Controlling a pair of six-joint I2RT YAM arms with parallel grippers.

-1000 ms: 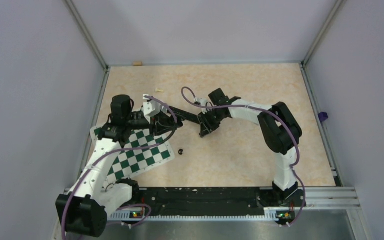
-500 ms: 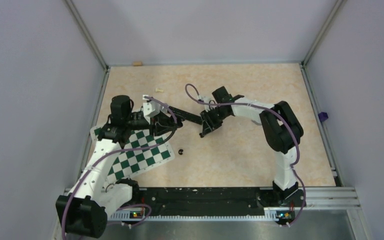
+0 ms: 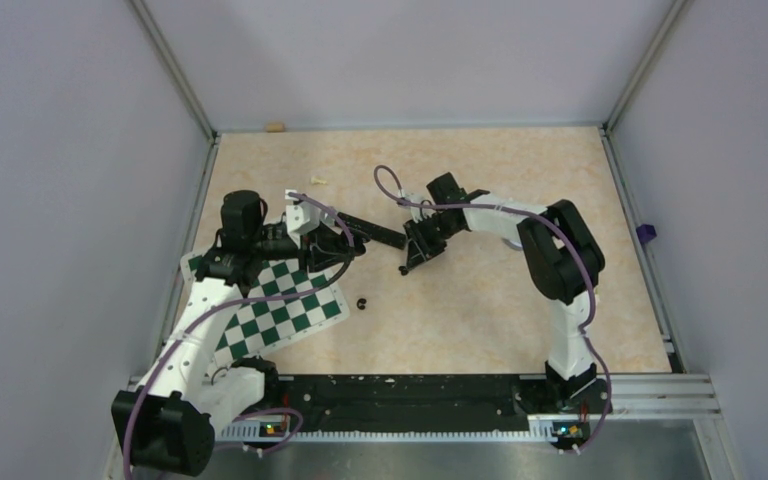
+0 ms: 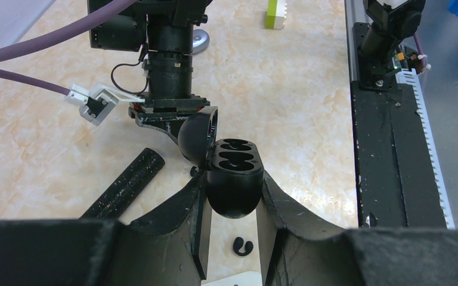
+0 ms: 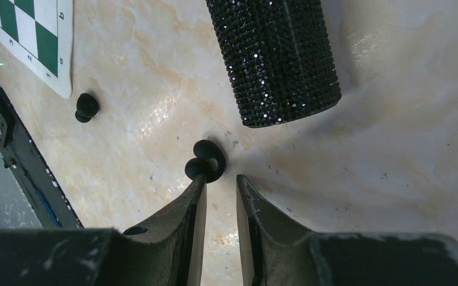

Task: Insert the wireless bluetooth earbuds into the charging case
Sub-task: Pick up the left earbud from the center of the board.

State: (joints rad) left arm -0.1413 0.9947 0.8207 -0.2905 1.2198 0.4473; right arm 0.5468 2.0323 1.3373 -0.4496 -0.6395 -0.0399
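**Case clamped on the left, right fingers just short of a bud**

At the left of my top view the chessboard [image 3: 280,310] lies under the left arm. The left gripper [image 4: 232,179] is closed on the charging case [image 4: 231,156], its fingers pressed to both sides of the rounded body. The lid stands open and both wells show empty. One black earbud [image 3: 361,302] lies on the table [image 3: 520,170] just off the chessboard's right edge, apart from either gripper. Further right the glittery black cylinder [image 5: 274,59] lies flat on the table. The right gripper [image 5: 220,179] points down at the table with its jaws only a narrow slit apart and nothing between them. A second black earbud [image 5: 206,162] sits on the table just beyond the fingertips. It rests against the tip of the finger on the left of my wrist view, off-centre from the gap rather than inside it.
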